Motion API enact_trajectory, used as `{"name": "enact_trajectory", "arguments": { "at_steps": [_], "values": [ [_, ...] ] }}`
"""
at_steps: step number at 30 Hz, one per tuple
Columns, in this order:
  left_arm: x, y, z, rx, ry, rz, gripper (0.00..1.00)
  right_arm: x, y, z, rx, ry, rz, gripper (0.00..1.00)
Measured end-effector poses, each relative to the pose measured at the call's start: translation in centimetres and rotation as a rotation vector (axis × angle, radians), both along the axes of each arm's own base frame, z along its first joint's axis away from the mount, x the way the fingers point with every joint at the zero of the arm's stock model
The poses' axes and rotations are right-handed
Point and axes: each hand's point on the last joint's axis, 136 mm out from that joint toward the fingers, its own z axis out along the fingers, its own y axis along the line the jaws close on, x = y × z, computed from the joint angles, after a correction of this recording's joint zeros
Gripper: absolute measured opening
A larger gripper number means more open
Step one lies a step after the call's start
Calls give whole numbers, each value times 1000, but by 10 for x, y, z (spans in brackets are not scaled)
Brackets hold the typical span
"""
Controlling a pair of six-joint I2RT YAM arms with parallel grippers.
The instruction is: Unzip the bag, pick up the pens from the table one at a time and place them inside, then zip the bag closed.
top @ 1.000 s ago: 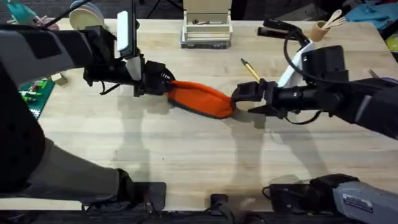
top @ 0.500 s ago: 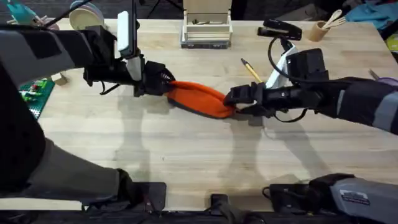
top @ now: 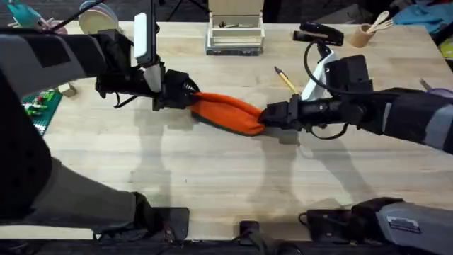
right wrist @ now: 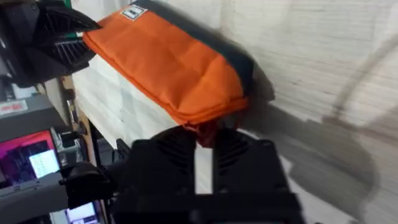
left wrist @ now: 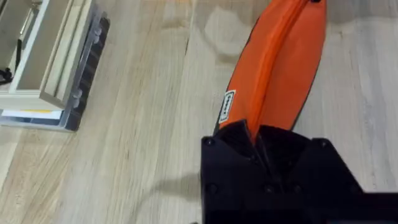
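- Orange pencil pouch [top: 225, 113] lies mid-surface, long axis running from left arm toward right arm, slightly diagonal; dark base strip faces the far edge in the right wrist view.
- Zipper looks fully shut along the top seam in the left wrist view, so no opening yet.
- Left gripper [top: 185, 93] is clamped on the pouch's left end, same spot as a second ago; the pouch end has not shifted.
- Change: right gripper [top: 270, 115] slid in from beside the pouch's right end and now sits on it; a second ago its fingers were spread and off the fabric, half a second ago just touching.
- Right wrist view: fingers [right wrist: 231, 147] pinched close on a small reddish tab at the pouch end, probably the zipper pull; hard to confirm.
- Meaning: pouch is anchored at both ends, unzip step is set up but not begun; next is likely a pull along the seam toward the left arm.
- Yellow pen [top: 285, 79] lies untouched on the surface, behind the right gripper toward the far edge, apart from the pouch.
- Risk: pull tab is small, grip may slip off.
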Motion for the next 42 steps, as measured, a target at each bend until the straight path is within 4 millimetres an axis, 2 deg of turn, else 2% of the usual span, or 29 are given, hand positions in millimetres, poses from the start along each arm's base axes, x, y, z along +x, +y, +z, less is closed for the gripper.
{"name": "enact_trajectory", "arguments": {
  "at_steps": [1, 3, 13, 15, 17, 22, 28, 35, 42],
  "values": [
    [0, 0, 0, 0, 0, -1, 42, 0, 0, 0, 0, -1, 0, 81],
    [0, -1, 0, 0, -1, -2, 42, 0, 1, 1, 3, -1, 2, 39],
    [0, 0, 0, 1, -1, -2, 42, -4, 4, 5, 25, -10, 29, 34],
    [0, 0, 0, 1, -2, -1, 42, -4, 4, 10, 26, -32, 35, 34],
    [0, 0, 0, 1, -2, -2, 42, -4, 2, 31, 24, -125, 45, 34],
    [0, 0, 0, 0, -1, -2, 42, -4, 2, 55, 37, -218, 46, 34],
    [0, -1, 0, 1, -1, -3, 43, -4, 3, 59, 2, -261, 42, 34],
    [4, 8, -3, 28, -10, 18, 42, -6, 30, 55, -94, -370, 89, 32],
    [7, 12, -4, 48, -18, 26, 42, -20, 52, 48, -190, -431, 138, 31]
  ]
}}
